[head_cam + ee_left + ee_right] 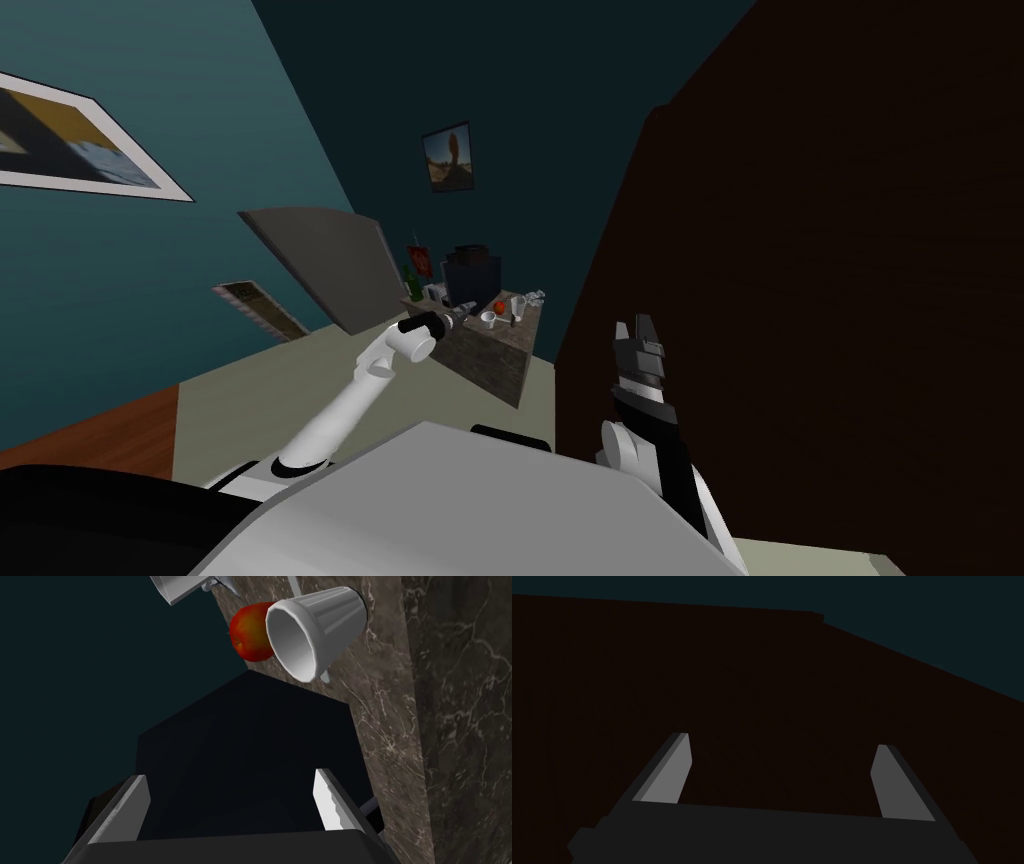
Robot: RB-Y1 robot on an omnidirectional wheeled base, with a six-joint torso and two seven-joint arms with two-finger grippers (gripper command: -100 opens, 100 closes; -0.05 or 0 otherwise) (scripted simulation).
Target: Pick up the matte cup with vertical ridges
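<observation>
While the left gripper (230, 776) is hanging at the edge of the tabletop (390, 726), its jaws are standing wide apart and gripping nothing. They are probably being held open early so the cup can pass between them.

Cup (320, 631): white, matte, ribbed down its sides. It is standing on the veined brown tabletop well beyond the jaw tips, with its mouth showing toward the wrist camera. In the head view it is sitting mid-tabletop (488, 318), just ahead of the left gripper (455, 320).

Apple (247, 636): red, sitting right behind the cup. I cannot tell whether it is touching.

A second pale vessel (180, 588) is standing further off. A dark angular block (250, 751) is lying between the jaws and the cup, and I cannot tell what it is.

The right gripper (782, 741) is being held up beside the body (633, 325), facing a flat dark brown surface (712, 676). Its jaws are parted and empty. It looks parked there to keep out of the working arm's way.

Judgement: the approach is under way and no grasp has been made yet. The next move is calling for the gap to be closed so that one jaw lands on each side of the ribbed wall. The crowding apple is the likely risk, since a wide sweep could nudge it or tip the cup.
</observation>
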